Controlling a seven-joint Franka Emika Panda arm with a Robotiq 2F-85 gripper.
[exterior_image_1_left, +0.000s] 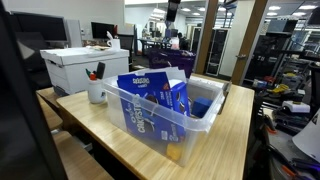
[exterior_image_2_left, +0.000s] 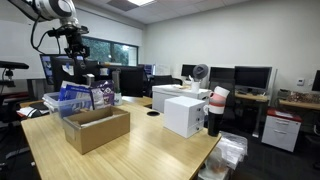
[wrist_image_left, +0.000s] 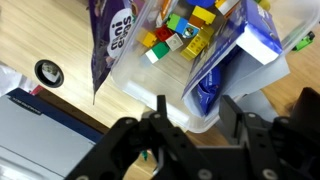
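Arm (exterior_image_2_left: 48, 10) comes in high, elbow bent, wrist pointing straight down. Gripper (wrist_image_left: 195, 108) hangs well above the tabletop (wrist_image_left: 40, 30), over the near corner of the clear bin (wrist_image_left: 150, 88). Jaws part open, nothing between them. Fingers (wrist_image_left: 160, 112) are black, blocky and matte.

Directly below: the bin is thin translucent plastic, rectangular, with rounded corners. Inside is a loose heap of small hard blocks (wrist_image_left: 180, 35) in yellow, green, red and blue, square-edged. Glossy blue snack boxes (exterior_image_1_left: 150, 92) stand upright against the walls, cardboard with white print. One purple-blue box (wrist_image_left: 112, 35) leans over the bin's rim, as far as I can tell from the wrist view.

The tabletop is pale wood with a smooth grain. A black round grommet (wrist_image_left: 47, 72) is set in it just beside the bin.

Further out, a plain brown cardboard box (exterior_image_2_left: 97, 128) sits beside the bin, open at the top. A white mug (exterior_image_1_left: 96, 92) holds pens. A white lidded carton (exterior_image_1_left: 75, 62) stands behind it, well apart from the gripper.
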